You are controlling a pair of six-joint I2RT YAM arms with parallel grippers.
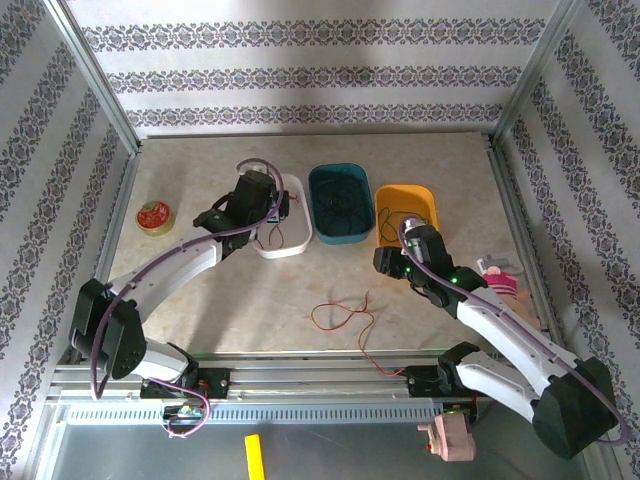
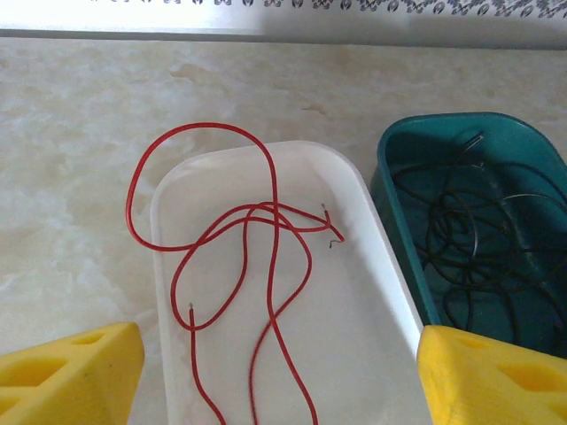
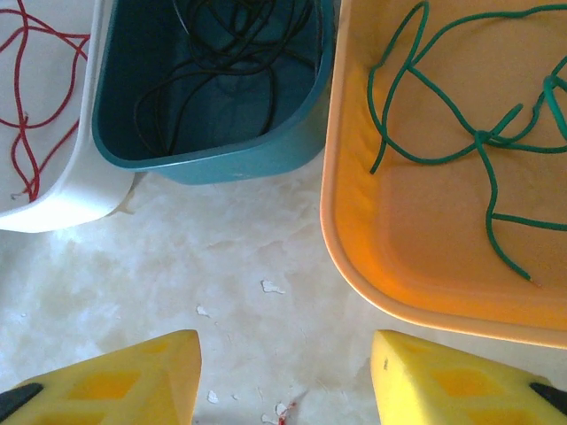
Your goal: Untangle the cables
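A red cable lies in loose loops in the white tray, one loop hanging over the tray's left rim. My left gripper hovers over this tray, open, with nothing between its yellow fingers. Black cables are coiled in the teal tray. A green cable rests in the orange tray. A second red cable lies loose on the table near the front edge. My right gripper is open above bare table just in front of the teal and orange trays.
A round red-lidded tin sits at the table's left side. A small pink object lies by the right arm. Metal frame posts and patterned walls close in the table. White flecks dot the tabletop.
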